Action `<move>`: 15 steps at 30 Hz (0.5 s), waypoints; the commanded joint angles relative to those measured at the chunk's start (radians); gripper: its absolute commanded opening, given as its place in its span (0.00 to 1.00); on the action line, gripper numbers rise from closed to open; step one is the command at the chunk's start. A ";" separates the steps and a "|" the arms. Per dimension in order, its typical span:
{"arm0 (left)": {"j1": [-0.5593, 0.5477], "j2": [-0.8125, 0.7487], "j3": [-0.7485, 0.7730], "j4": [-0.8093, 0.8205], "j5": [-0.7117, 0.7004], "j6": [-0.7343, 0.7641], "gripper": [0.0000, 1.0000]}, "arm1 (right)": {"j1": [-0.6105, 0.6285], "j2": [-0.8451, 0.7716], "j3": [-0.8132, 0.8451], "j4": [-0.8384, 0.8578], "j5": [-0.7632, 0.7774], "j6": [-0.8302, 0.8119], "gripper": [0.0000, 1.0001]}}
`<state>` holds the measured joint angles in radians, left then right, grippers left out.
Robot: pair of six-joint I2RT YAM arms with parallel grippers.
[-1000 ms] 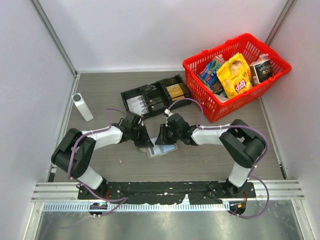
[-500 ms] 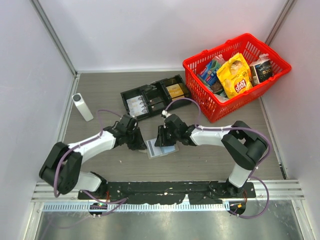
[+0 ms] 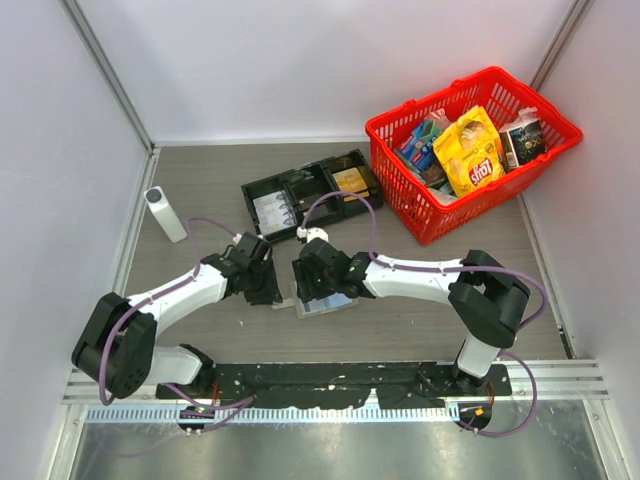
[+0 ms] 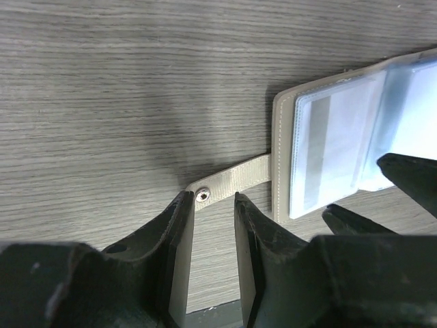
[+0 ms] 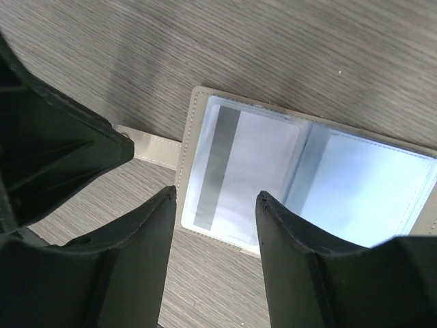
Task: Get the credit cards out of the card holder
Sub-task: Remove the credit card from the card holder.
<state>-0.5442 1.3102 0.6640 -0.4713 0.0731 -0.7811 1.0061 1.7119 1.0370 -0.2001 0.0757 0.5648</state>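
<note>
Your left gripper (image 4: 212, 198) sits low over the table (image 4: 102, 102). Its jaws stand a narrow gap apart and pinch nothing. The holder's strap (image 4: 239, 178) points straight into that gap, and its snap (image 4: 201, 196) lies right at the tips, close against the left-hand finger. You cannot tell whether it touches.

The holder (image 5: 186, 164) lies open and flat on the table, just ahead of those tips and to their right.

Your right gripper (image 5: 215, 197) hangs over the holder's near edge with its jaws spread wide and nothing between them. Whether its fingers (image 5: 136, 253) rest on the holder cannot be told.

The cards (image 5: 249, 171) are in the clear pockets. One with a grey stripe is directly ahead of the gap, and another pale one is ahead and to the right of the right-hand finger. The left gripper is the dark bulk just left of the right gripper's left finger, with the strap running toward it.

From above, the two grippers meet nearly tip to tip. The tray (image 3: 300, 200) lies just beyond them, and the basket (image 3: 400, 190) is well off beyond the right gripper, to its right.
</note>
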 commanded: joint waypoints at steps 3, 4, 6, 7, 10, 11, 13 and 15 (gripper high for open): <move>0.000 0.011 -0.040 0.016 -0.025 0.023 0.33 | 0.069 0.035 0.121 -0.100 0.151 -0.059 0.58; -0.002 0.012 -0.047 0.020 -0.025 0.023 0.33 | 0.077 0.043 0.127 -0.110 0.166 -0.062 0.59; -0.002 0.011 -0.064 0.033 -0.025 0.022 0.32 | 0.095 0.060 0.147 -0.130 0.182 -0.063 0.61; -0.002 0.012 -0.070 0.040 -0.022 0.019 0.30 | 0.107 0.067 0.149 -0.133 0.188 -0.059 0.62; -0.002 0.017 -0.089 0.059 -0.019 0.014 0.24 | 0.118 0.087 0.149 -0.140 0.211 -0.046 0.63; 0.000 0.020 -0.093 0.066 -0.016 0.013 0.23 | 0.120 0.094 0.149 -0.142 0.222 -0.040 0.64; -0.002 0.029 -0.104 0.077 -0.018 0.013 0.20 | 0.120 0.106 0.146 -0.142 0.228 -0.039 0.64; 0.000 0.040 -0.110 0.085 -0.016 0.013 0.18 | 0.120 0.118 0.146 -0.145 0.239 -0.034 0.64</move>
<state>-0.5438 1.3136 0.6003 -0.4160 0.0761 -0.7776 1.1286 1.8145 1.1580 -0.3328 0.2455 0.5217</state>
